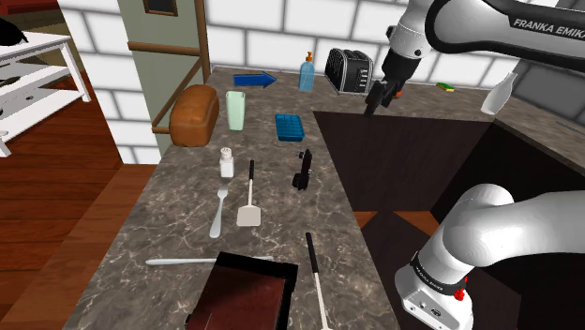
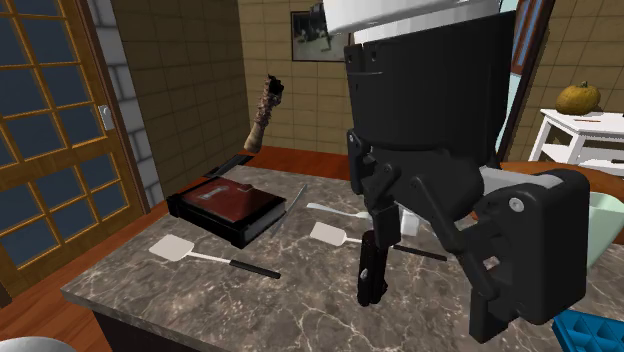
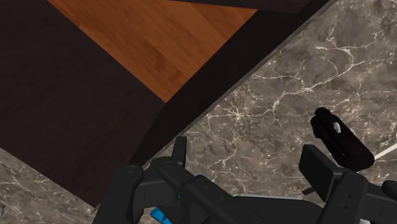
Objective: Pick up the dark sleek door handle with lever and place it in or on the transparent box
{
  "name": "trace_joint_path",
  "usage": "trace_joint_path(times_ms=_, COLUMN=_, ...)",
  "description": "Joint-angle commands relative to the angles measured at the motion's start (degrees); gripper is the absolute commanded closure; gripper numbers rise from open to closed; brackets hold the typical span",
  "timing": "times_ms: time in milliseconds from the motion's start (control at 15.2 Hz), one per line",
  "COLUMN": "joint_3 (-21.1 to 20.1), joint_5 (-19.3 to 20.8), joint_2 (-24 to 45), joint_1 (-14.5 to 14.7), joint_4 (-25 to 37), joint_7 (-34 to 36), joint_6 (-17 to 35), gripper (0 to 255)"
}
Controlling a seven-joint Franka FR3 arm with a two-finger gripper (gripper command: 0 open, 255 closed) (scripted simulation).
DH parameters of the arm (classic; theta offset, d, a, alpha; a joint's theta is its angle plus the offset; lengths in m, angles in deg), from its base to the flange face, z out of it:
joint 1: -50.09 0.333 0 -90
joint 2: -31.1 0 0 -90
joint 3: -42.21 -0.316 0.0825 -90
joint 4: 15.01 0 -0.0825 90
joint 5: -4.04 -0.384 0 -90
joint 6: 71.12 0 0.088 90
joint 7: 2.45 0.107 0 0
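Note:
The dark door handle (image 1: 302,169) lies flat on the marble counter (image 1: 187,234), between a blue tray and a white spatula. It also shows as a black lever (image 3: 340,143) just beyond my right finger, and standing lengthwise behind my hand (image 2: 370,265). A pale green see-through box (image 1: 234,110) stands upright beside the bread loaf. My gripper (image 1: 376,101) hangs high over the counter's inner corner, near the toaster and well away from the handle. Its fingers (image 3: 222,168) stand apart and hold nothing.
Around the handle lie a blue tray (image 1: 290,126), a salt shaker (image 1: 226,162), a fork (image 1: 219,208), a white spatula (image 1: 248,197) and a second spatula (image 1: 317,281). A dark red case (image 1: 244,295) sits at the near edge. Toaster (image 1: 349,69) and soap bottle (image 1: 307,72) stand at the back.

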Motion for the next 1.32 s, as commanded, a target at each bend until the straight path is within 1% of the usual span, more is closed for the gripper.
trace_joint_path(times_ms=0, joint_3=0.0, joint_5=0.0, joint_2=0.0, joint_1=0.0, joint_4=0.0, joint_7=0.0, joint_6=0.0, gripper=0)
trace_joint_path(times_ms=396, joint_3=-6.47, joint_5=-4.43, joint_2=2.28, joint_1=1.5, joint_4=-4.53, joint_7=9.35, joint_6=7.16, gripper=0)
trace_joint_path(times_ms=792, joint_3=-13.31, joint_5=-8.06, joint_2=7.75, joint_1=2.7, joint_4=-6.14, joint_7=18.64, joint_6=15.06, gripper=0)
trace_joint_path(times_ms=1056, joint_3=-18.1, joint_5=-9.5, joint_2=13.05, joint_1=2.89, joint_4=-5.51, joint_7=24.91, joint_6=20.44, gripper=0)
trace_joint_path(times_ms=1122, joint_3=-18.84, joint_5=-9.61, joint_2=13.97, joint_1=2.87, joint_4=-5.29, joint_7=25.9, joint_6=21.26, gripper=0)
trace_joint_path(times_ms=1254, joint_3=-19.03, joint_5=-9.56, joint_2=14.57, joint_1=2.78, joint_4=-6.37, joint_7=25.98, joint_6=22.93, gripper=0)
